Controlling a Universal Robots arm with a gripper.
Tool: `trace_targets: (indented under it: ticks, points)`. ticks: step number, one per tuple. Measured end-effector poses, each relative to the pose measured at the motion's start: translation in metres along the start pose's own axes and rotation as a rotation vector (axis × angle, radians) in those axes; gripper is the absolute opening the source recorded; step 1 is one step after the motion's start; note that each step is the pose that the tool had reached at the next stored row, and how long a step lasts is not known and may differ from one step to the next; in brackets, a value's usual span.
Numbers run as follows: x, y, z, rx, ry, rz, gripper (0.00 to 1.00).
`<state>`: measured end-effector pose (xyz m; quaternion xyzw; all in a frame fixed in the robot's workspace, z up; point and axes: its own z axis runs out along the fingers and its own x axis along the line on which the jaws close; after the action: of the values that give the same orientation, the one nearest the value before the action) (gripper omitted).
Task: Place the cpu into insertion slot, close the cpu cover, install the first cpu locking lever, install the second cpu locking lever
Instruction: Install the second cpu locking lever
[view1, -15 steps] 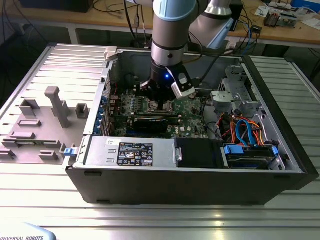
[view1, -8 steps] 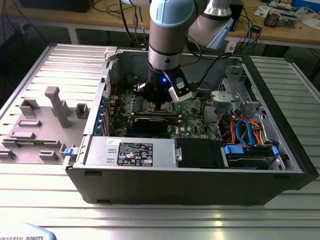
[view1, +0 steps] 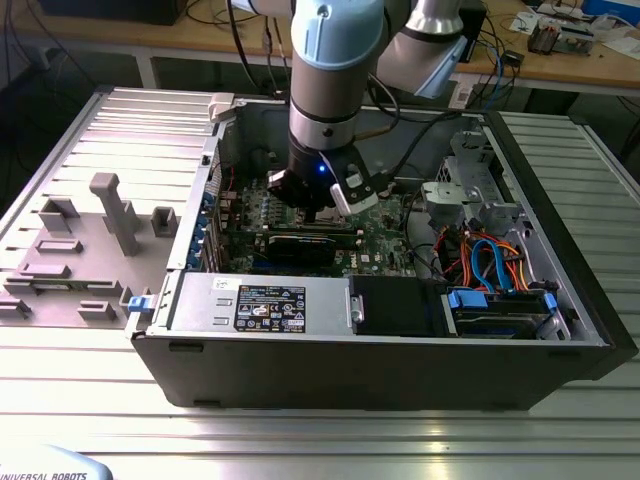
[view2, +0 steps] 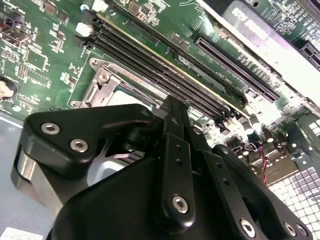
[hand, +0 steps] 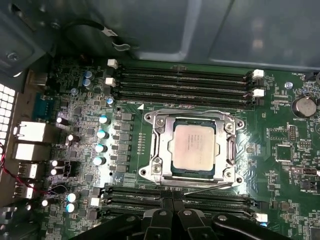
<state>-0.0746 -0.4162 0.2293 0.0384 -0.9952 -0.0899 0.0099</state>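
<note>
1. Zero gap between the fingers (view2: 176, 150) of the gripper (hand: 172, 200): closed tip to tip in both wrist views, clasping nothing.
2. Hangs low inside the open computer case (view1: 400, 370) in the exterior view, pointing down at the green motherboard (hand: 280, 150).
3. Sits with its tip just beside the near edge of the socket, close to a thin wire locking lever (hand: 210, 189) that runs slightly aslant along that edge; cannot tell whether tip and lever touch.
4. Shows the cpu (hand: 194, 148), silver-grey top up, lying flat in the insertion slot (hand: 192, 174).
5. Has the cpu cover (hand: 159, 125) folded down around the chip, with the metal top showing through its square cut-out.
6. Flanked on two sides by long black memory slots (hand: 180, 82), one bank beyond the socket and one bank next to the gripper.
</note>
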Motion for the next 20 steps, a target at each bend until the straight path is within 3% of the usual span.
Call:
trace_targets:
  ticks: [8, 10, 13, 20]
  points:
    - [0.0008, -0.0012, 0.0009, -0.0021, -0.0001, 0.000, 0.11]
    - [0.0037, -0.0019, 0.0016, -0.0030, -0.0002, 0.000, 0.11]
    - [0.0109, -0.0019, 0.0042, -0.0098, -0.0009, 0.000, 0.11]
    - [0.0131, -0.0030, 0.0109, -0.0249, -0.0034, 0.008, 0.11]
